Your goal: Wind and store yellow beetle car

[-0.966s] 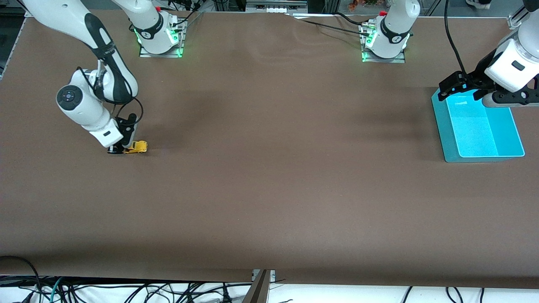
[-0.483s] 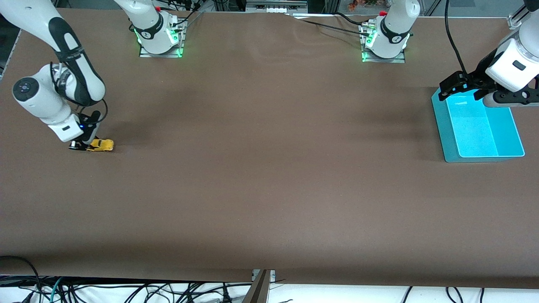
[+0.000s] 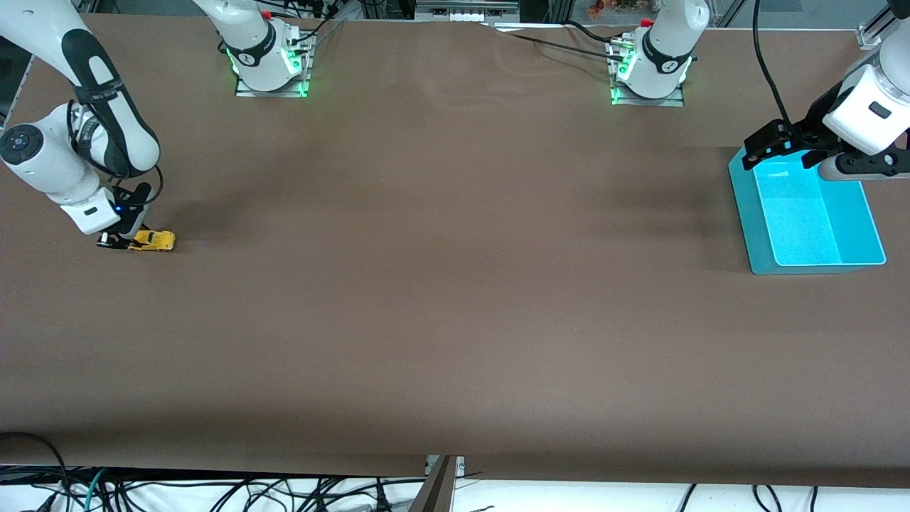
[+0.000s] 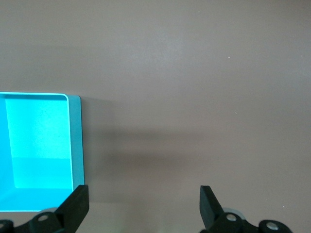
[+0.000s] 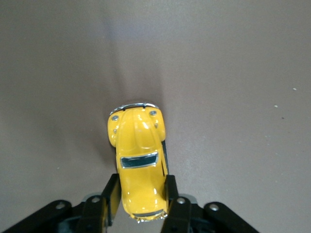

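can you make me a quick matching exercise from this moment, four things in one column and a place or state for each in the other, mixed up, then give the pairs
Things
1. yellow beetle car
2. teal bin
3. left end effector
4. right end effector

Places or states
A. open, over the table beside the bin
B. on the table at the left arm's end
C. shut on the toy's sides, low at the table
D. wheels down on the table at the right arm's end

Pairs: 1-D, 2-B, 3-A, 4-C

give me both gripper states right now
left gripper: open, empty, over the table beside the teal bin.
right gripper: shut on the yellow beetle car.
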You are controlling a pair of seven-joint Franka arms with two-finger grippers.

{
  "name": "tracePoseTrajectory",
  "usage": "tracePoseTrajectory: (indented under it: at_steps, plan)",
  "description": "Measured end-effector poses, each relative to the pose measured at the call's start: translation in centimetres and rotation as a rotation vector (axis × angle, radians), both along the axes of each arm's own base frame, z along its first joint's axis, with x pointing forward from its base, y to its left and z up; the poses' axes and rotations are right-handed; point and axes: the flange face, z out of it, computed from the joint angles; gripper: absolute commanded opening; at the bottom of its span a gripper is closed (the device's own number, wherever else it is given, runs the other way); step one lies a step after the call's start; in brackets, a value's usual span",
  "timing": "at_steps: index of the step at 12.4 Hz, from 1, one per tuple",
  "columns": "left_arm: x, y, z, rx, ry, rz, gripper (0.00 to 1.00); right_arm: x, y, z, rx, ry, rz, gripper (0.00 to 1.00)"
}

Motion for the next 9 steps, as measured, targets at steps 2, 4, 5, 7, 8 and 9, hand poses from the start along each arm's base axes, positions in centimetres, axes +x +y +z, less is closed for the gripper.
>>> tracePoseTrajectory:
  at_steps: [2, 4, 5, 7, 8, 9]
  plan:
    - [0.0, 0.0, 0.0, 0.0, 0.001, 0.001, 1.0, 0.6, 0.2, 0.2, -0.001, -0.008, 0.007, 1.0]
    - [0.0, -0.1, 0.0, 0.0, 0.001, -0.002, 1.0, 2.6, 0.6, 2.2, 0.002, -0.012, 0.023, 1.0]
    - [0.0, -0.2, 0.0, 0.0, 0.001, -0.004, 1.0, 3.6, 0.6, 3.7, 0.009, 0.005, 0.026, 1.0]
    - [0.0, -0.3, 0.0, 0.001, 0.001, -0.005, 1.0, 5.5, 0.4, 6.8, 0.02, 0.031, 0.027, 1.0]
    - [0.0, -0.3, 0.0, 0.001, 0.001, -0.005, 1.0, 6.2, 0.2, 8.2, 0.027, 0.036, 0.021, 1.0]
    - [0.0, -0.3, 0.0, 0.001, 0.001, -0.005, 1.0, 6.6, 0.1, 9.1, 0.043, 0.036, 0.005, 1.0]
